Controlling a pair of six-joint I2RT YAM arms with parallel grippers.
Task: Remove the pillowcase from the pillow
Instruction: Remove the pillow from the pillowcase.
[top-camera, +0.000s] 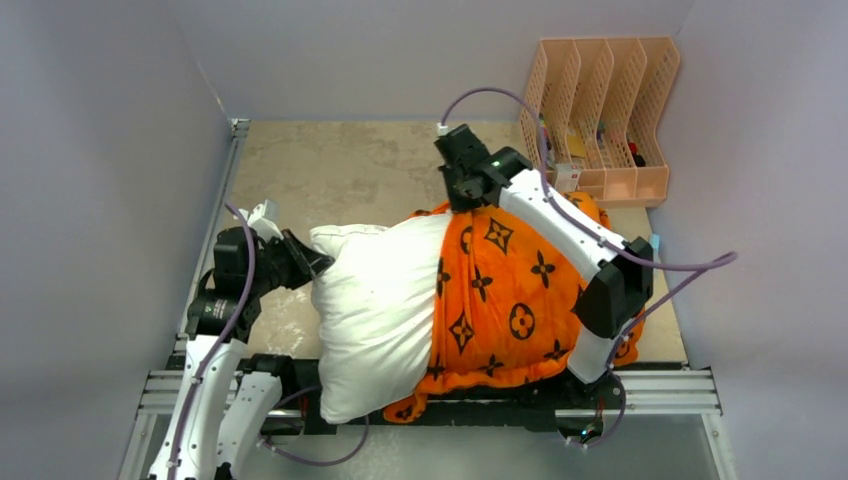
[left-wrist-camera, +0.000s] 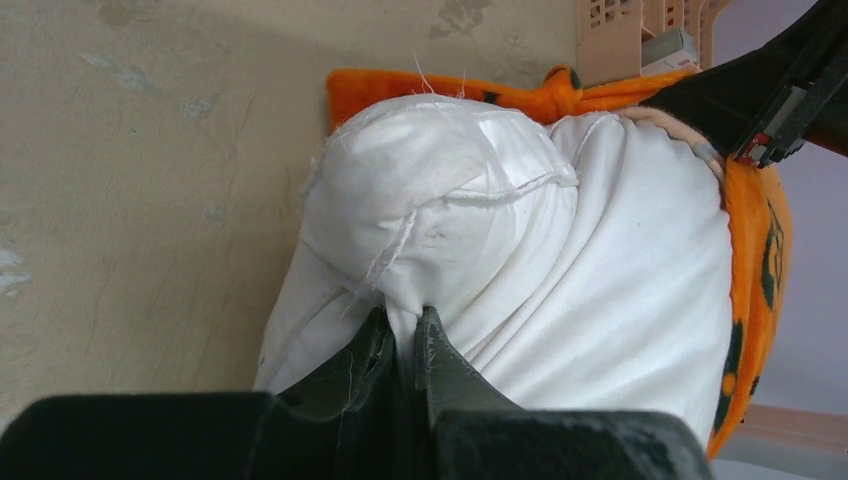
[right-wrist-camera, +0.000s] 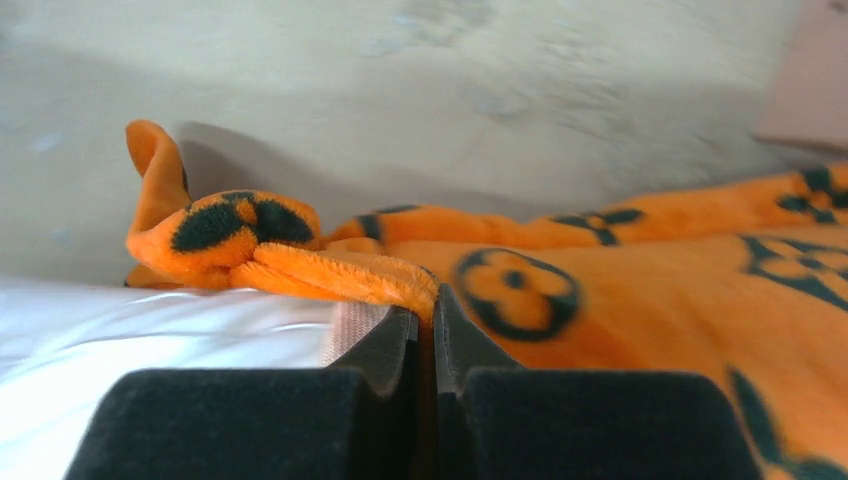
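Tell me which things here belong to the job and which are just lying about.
In the job: pillowcase; pillow; left tool, shut on the pillow's corner; right tool, shut on the pillowcase's edge.
Lying about: file rack in the far right corner, small items inside.

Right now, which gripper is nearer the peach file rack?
Right. The right gripper pinches the far edge of the pillowcase, just left of the file rack; the left gripper holds a corner of the pillow, across the table.
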